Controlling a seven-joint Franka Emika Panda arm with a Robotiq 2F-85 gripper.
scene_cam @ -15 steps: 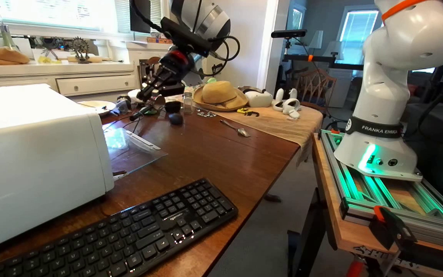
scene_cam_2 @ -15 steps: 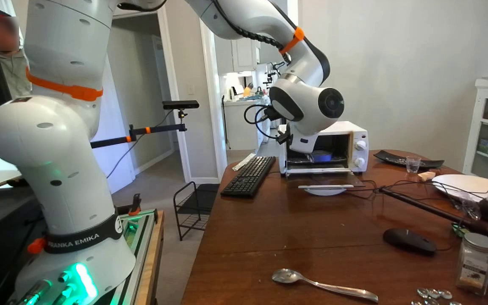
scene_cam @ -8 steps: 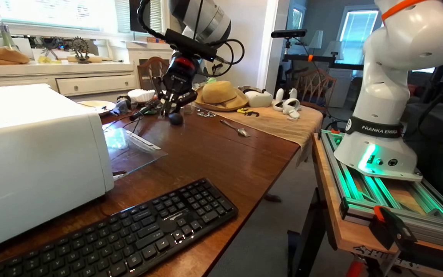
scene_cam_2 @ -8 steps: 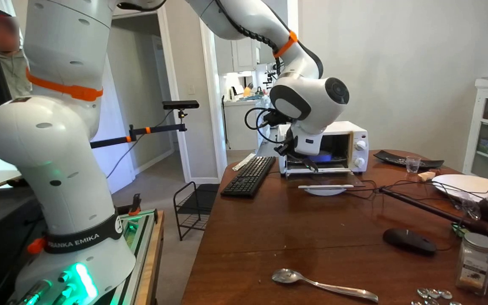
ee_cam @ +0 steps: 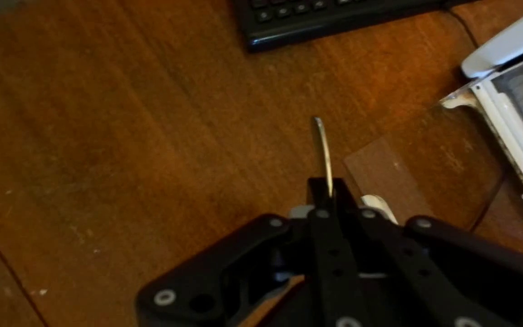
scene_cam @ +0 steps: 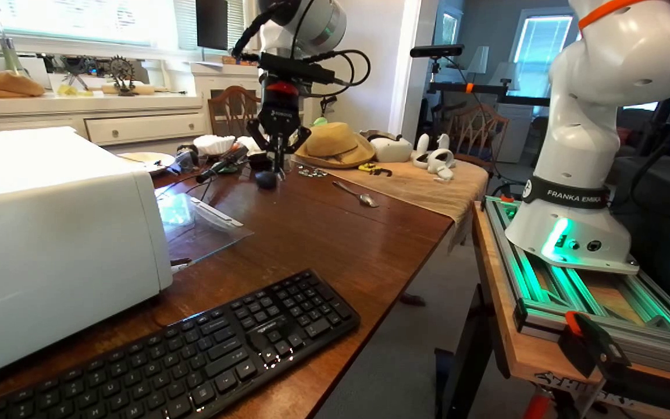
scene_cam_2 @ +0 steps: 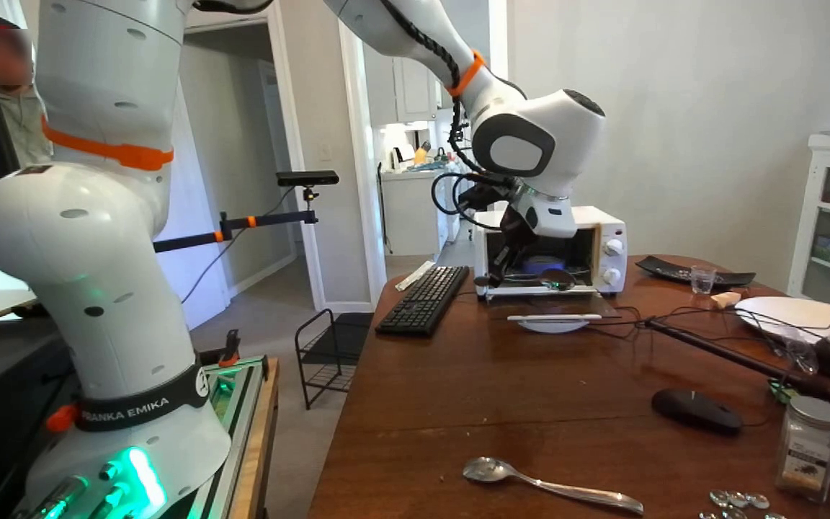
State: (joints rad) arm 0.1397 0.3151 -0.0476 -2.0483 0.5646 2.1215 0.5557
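Note:
My gripper (scene_cam: 278,163) points almost straight down above the brown table (scene_cam_2: 530,375), in front of the white toaster oven (scene_cam_2: 611,238) with its door down. In the wrist view the fingertips (ee_cam: 319,188) are shut on a thin curved metal utensil (ee_cam: 326,154), which looks like a spoon. Its narrow end sticks out beyond the fingertips toward the black keyboard (ee_cam: 298,32). In an exterior view its dark, shiny round end (scene_cam_2: 558,280) shows beside the gripper. In the wrist view most of that end is hidden behind the gripper.
Another metal spoon (scene_cam_2: 559,490) lies on the table. A black mouse (scene_cam_2: 696,411), a glass jar (scene_cam_2: 811,450) and clear glass beads (scene_cam_2: 735,501) lie near it. A white plate (scene_cam_2: 804,317) and a long black pole (scene_cam_2: 717,349) with cables lie farther along. A straw hat (scene_cam: 332,142) is beyond.
My gripper has swung from a slanted pose to nearly vertical, carrying the utensil with it. The utensil's round end now shows clear of the wrist. The table objects have not moved.

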